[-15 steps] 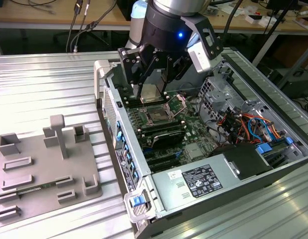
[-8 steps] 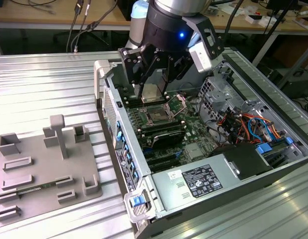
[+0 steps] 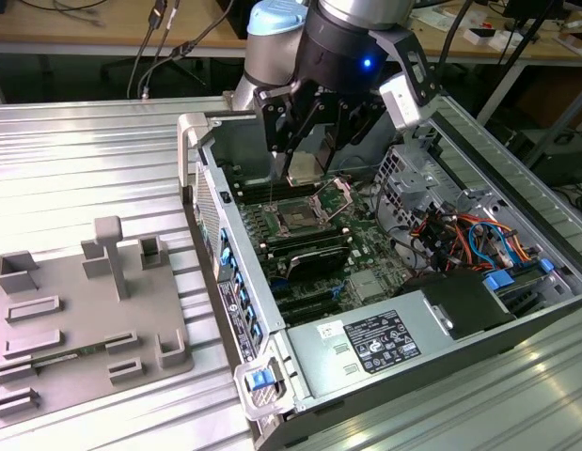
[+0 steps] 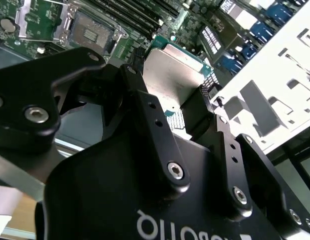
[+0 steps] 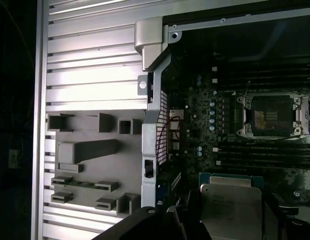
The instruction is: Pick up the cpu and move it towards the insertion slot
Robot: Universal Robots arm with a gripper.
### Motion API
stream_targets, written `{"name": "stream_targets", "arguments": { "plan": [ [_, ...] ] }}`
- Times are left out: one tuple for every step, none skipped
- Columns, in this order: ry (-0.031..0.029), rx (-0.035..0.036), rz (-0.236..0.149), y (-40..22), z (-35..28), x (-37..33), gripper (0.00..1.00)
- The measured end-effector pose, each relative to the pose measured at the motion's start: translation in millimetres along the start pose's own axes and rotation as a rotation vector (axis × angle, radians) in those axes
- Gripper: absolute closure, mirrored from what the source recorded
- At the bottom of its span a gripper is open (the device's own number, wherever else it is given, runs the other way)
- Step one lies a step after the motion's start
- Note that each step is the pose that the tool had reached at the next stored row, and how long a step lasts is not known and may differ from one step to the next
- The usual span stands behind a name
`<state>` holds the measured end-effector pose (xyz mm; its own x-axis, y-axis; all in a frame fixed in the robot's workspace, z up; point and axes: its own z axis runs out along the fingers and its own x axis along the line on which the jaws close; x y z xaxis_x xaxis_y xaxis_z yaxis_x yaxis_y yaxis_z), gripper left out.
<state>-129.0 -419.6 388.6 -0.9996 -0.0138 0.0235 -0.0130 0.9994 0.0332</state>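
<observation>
Pincer: the pincer (image 3: 303,155) is clamped on the cpu (image 3: 301,167), one black finger (image 4: 144,107) on each side of the chip, hanging inside the open computer case (image 3: 208,193).
Cpu: pale metal top is plain to see in both wrist views (image 4: 167,75) (image 5: 230,212); it's up in the air, not touching the green board (image 3: 366,246).
Insertion slot: the insertion slot (image 3: 298,216) sits on the board just below the chip and a bit nearer the camera in the exterior view, dark centre showing, bracket (image 3: 336,194) flipped up on the exterior view's right. First wrist view has it too (image 5: 271,115), apart from the held chip.
Step in hand: looks to me like the pick is done and this is the carry toward the socket, pretty far along.
Next move calls for: my guess, a small sideways shift to get square over the opening, keeping the chip level and clear of the raised bracket.
Other stuff: grey plastic tray (image 3: 70,324) lies on the ribbed table (image 3: 84,160), well apart on the exterior view's left.
</observation>
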Motion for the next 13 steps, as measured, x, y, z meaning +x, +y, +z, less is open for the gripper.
{"name": "stream_targets", "arguments": {
  "plan": [
    [0.0,0.0,0.0,0.3,0.2,-1.6,0.45],
    [0.0,0.0,0.0,0.5,0.4,-2.9,0.45],
    [0.0,-0.0001,0.0,0.9,0.7,-4.9,0.45],
    [-0.0001,-0.0001,0.0,1.2,0.9,-6.4,0.45],
    [0.0,0.0,0.0,1.5,1.0,-7.6,0.45],
    [-0.0001,-0.0001,0.0,1.8,1.2,-9.1,0.45],
    [0.0,0.0,0.0,2.1,1.3,-10.5,0.45],
    [-0.0001,0.0,0.0,2.5,1.6,-12.2,0.45],
    [-0.0001,-0.0001,0.0,2.9,1.8,-13.8,0.45],
    [0.0,0.0,0.0,3.4,1.9,-15.7,0.45],
    [0.0,0.0,0.0,3.9,2.1,-17.4,0.45],
    [0.0,0.0,0.0,4.9,2.3,-20.5,0.45],
    [0.0,0.0001,0.0,5.7,2.5,-22.5,0.45]
  ]
}}
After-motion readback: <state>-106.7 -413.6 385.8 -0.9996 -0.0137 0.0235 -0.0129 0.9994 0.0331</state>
